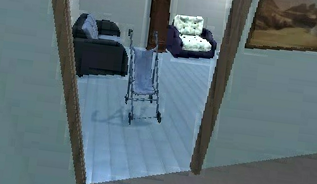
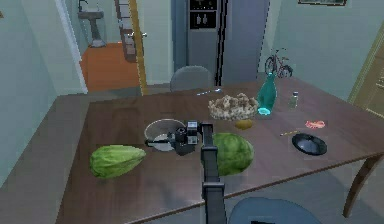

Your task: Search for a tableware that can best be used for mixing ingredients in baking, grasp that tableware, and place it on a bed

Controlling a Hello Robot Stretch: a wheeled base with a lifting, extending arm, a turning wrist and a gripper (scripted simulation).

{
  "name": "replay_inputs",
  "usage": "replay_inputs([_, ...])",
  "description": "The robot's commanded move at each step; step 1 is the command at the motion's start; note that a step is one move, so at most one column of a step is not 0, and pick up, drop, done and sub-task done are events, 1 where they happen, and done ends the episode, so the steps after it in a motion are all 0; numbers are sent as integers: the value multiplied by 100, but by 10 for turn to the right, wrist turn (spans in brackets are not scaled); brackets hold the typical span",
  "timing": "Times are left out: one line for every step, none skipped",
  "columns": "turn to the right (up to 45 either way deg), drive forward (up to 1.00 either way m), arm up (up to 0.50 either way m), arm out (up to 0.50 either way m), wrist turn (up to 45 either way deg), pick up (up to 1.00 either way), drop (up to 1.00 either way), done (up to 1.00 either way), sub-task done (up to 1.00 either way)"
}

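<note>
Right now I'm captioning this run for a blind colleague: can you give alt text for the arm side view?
A dark arm reaches across a brown wooden table, its gripper at a grey bowl; whether it holds anything cannot be told. A head of lettuce and a green melon flank the arm, with a teal bottle and a dark plate farther right.

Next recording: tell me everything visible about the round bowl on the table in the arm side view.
The bowl is round, with a pale grey, metal-like rim and a darker inside. It stands upright near the middle of the brown wooden table. A green melon-like fruit lies apart from it, nearer the table's near edge. The claw is at its side toward the view's right; whether it touches or holds the bowl cannot be told.
</note>
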Motion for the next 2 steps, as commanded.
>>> replay_inputs([0, 0, 0, 0, 0, 100, 0, 0, 0])
replay_inputs([0, 0, 10, 0, 0, 0, 0, 0, 0])
